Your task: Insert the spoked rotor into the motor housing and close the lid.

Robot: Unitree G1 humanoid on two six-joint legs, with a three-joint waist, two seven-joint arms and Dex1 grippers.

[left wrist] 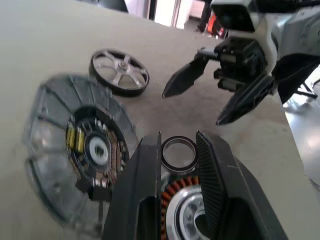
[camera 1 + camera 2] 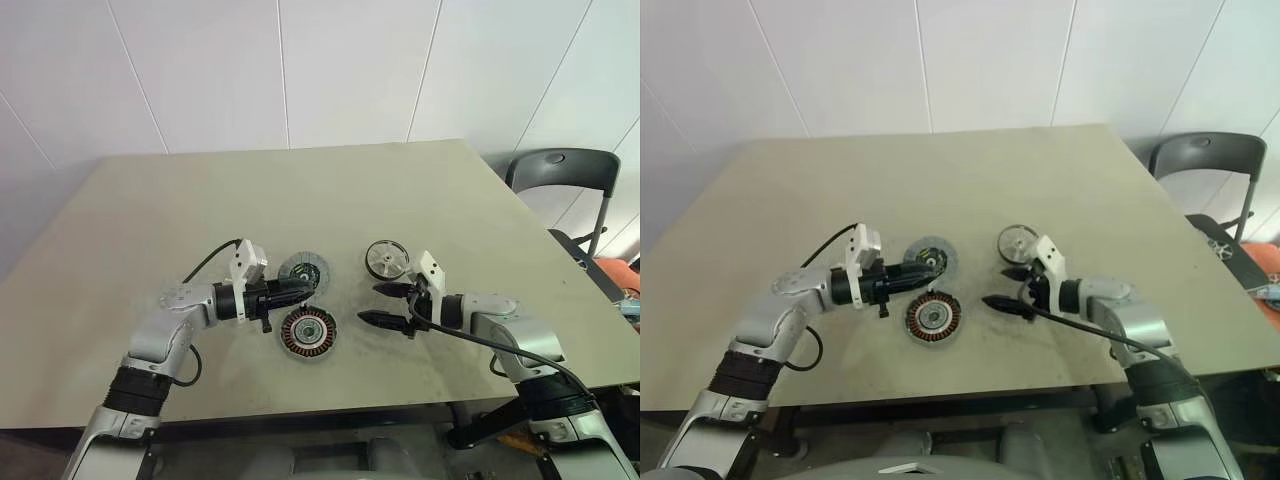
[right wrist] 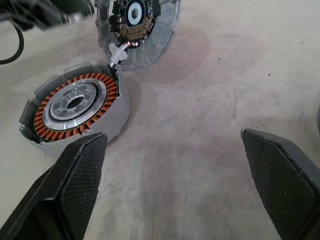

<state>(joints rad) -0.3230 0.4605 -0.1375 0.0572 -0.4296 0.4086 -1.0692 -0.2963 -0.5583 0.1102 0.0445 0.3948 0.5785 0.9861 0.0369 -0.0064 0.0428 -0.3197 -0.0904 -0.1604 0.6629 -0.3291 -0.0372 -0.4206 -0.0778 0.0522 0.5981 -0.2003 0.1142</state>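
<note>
The spoked rotor (image 2: 387, 259) lies flat on the table, right of centre. The lid (image 2: 296, 266) lies to its left, its green-centred face up, touching the copper-wound motor housing (image 2: 307, 331) nearer to me. My left gripper (image 2: 308, 290) points right, low over the gap between lid and housing. In the left wrist view this gripper (image 1: 177, 137) is shut on a small metal ring (image 1: 179, 154), above the housing (image 1: 175, 195). My right gripper (image 2: 370, 302) stands wide open and empty, just right of the housing and below the rotor.
The beige table (image 2: 300, 200) reaches back to a white tiled wall. A dark folding chair (image 2: 560, 175) stands past the table's right edge. Bare tabletop lies behind and to the left of the parts.
</note>
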